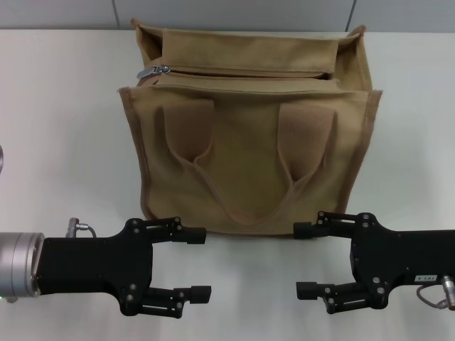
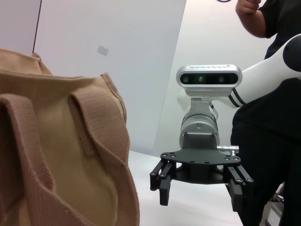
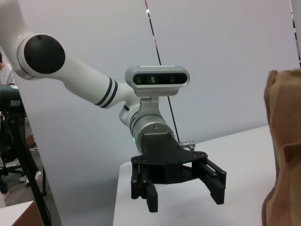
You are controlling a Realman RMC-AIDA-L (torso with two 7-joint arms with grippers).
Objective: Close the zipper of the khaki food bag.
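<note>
White tabletop point(image 1: 64, 128) fills the head view, with a grey wall strip along the 12 o'clock edge. Sitting dead center toward 12 o'clock is the khaki food bag point(image 1: 249, 163), upright, boxy, darker brown trim on the edges. One looped handle hangs down against the near face.

Up on the top panel the zipper point(image 1: 242, 72) runs side to side, and the silver pull tab point(image 1: 154, 71) is parked at the bag's 9 o'clock end. Looks like there's a dark gap toward the 3 o'clock end of the panel, so the top doesn't look fully closed, though it's kinda hard to read from this angle.

Both arms are low at 6 o'clock, in front of the bag and not touching it. The left gripper point(image 1: 199, 263) comes in from 9 o'clock, fingers spread wide, tips pointing toward 3 o'clock. The right gripper point(image 1: 306, 259) mirrors it from 3 o'clock, fingers also spread apart, nothing between them. The 2 sets of fingertips face each other with a clear gap between.

From the left wrist view you get the bag's canvas side point(image 2: 61, 155) close up and the right gripper point(image 2: 200, 188) farther off, with a person in black point(image 2: 268, 122) behind it. The right wrist view shows the left gripper point(image 3: 181, 193) over the table with jaws apart, plus a sliver of the bag point(image 3: 284, 146) at the edge.
</note>
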